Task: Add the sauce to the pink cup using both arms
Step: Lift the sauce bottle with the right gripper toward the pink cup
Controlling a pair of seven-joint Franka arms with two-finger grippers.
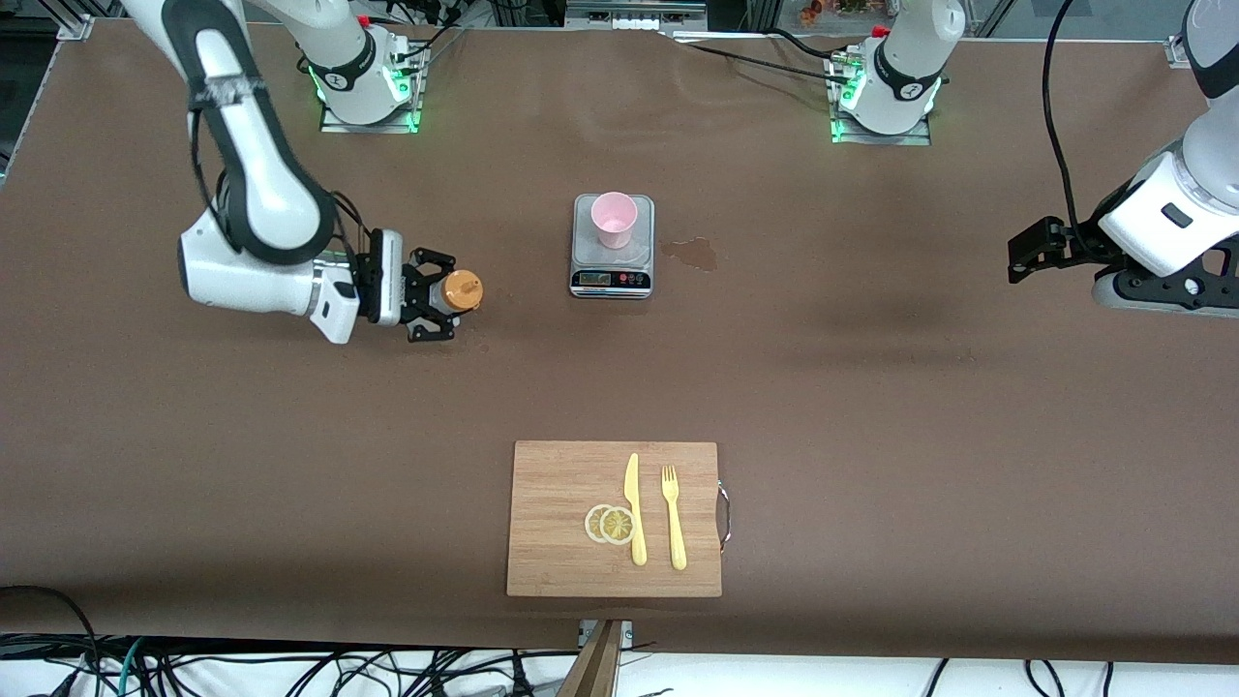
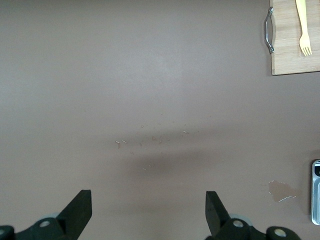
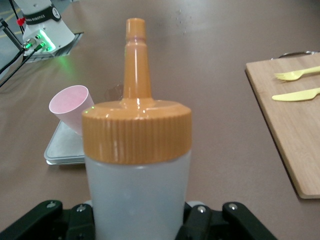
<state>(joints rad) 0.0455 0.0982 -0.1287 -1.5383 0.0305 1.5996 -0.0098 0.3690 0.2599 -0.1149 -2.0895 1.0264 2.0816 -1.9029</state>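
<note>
Toward the right arm's end of the table, the sauce bottle is held upright on the table in the jaws of the right gripper, clamped high on its frosted body. The pink cup stands well apart on the scale, nearer the middle. The left gripper waits over bare table, jaws wide. Risks judged: a soft body squeezed this hard could spurt sauce early through the orange nozzle; a high grip could let the bottle swing on lifting; the light cup could be knocked off the scale.
</note>
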